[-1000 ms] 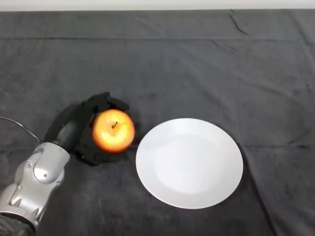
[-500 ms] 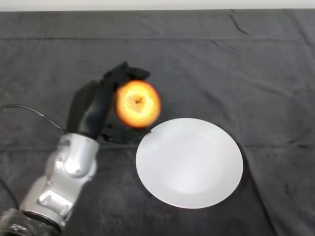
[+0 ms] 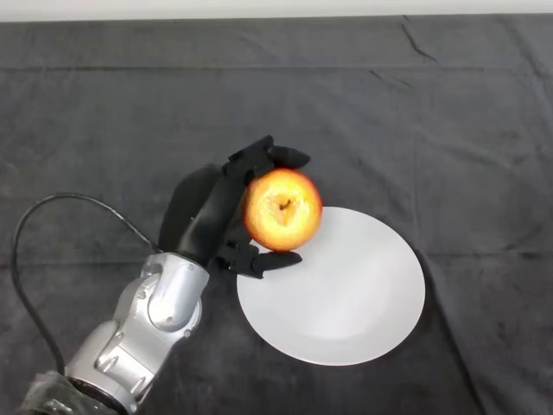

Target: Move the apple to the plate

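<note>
Head view, apple in transit. The left hand (image 3: 226, 206) has carried the apple (image 3: 282, 209) rightward and slightly away from the robot over the last second: it began well to the left of the plate (image 3: 363, 294), over bare cloth, passed beyond the plate's upper-left rim half a second ago, and now overlaps that rim. The hand is closed round the fruit, with dark fingers (image 3: 275, 156) curled over its top and the thumb (image 3: 259, 260) hooked beneath it, so the apple is gripped from its left side and appears to be held clear of the worktop (image 3: 449, 112) rather than resting on anything.

The silver-grey forearm (image 3: 151, 316) has swung in from the lower left and now reaches diagonally toward the plate.

Meaning for the task: the carry seems mostly done. The apple has only reached the plate's edge, not its middle, so a further short move rightward and a lowering would likely be needed before release. Letting go here risks the apple landing on the rim and rolling off onto the cloth.

Surroundings: the white plate is bare and lies flat on the dark, creased cloth covering the worktop. Nothing else stands on the cloth, and no object lies between the apple and the plate's centre.
</note>
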